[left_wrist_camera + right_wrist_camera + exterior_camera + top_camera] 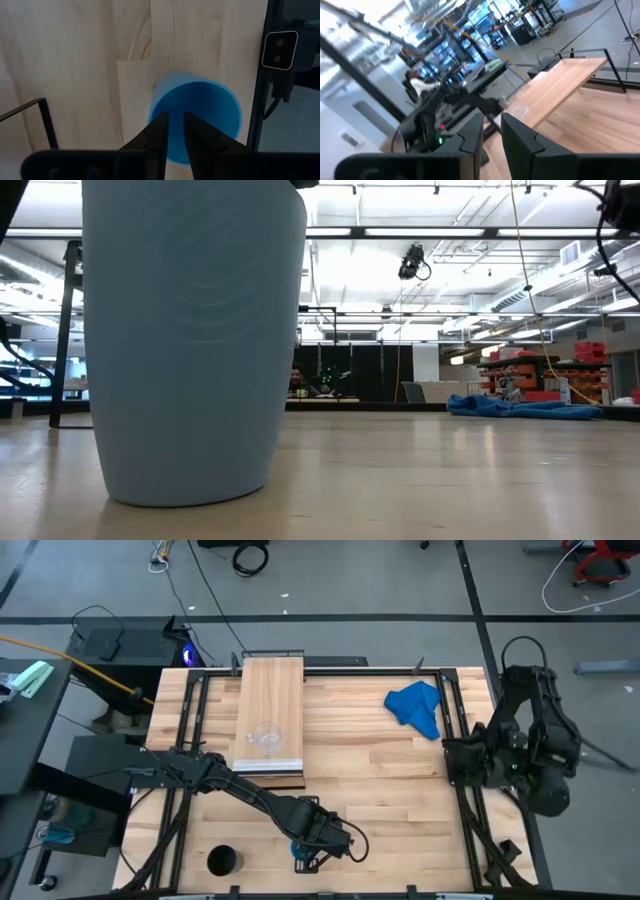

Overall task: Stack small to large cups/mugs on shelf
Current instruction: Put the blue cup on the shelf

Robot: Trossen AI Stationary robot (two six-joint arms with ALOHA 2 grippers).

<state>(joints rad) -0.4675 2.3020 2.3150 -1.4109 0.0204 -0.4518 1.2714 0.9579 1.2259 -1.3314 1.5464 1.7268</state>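
Note:
The bright-blue cup (210, 110) stands upright on the tabletop near the front edge (302, 856), and looms large in the low view (190, 340). My left gripper (175, 117) points straight down over its mouth, its fingers a narrow gap apart near the rim. The clear glass cup (265, 736) stands on the near part of the light-wood shelf (270, 680). The black cup (222, 860) stands on the table at the front left. My right gripper (492, 122) is held level at the table's right side, fingers slightly apart with nothing between them. My left gripper's fingertips (161, 125) stand from above in the blue cup's mouth, close to one side of its rim (153, 107). The fingers hide that spot, so I cannot tell whether they touch the cup. The cup's base rests on the table.
A crumpled blue cloth (415, 707) lies at the back right of the table. A dark frame rail with a small camera (280, 50) runs along the front edge, close to the blue cup. Bare tabletop lies between the shelf and the cloth.

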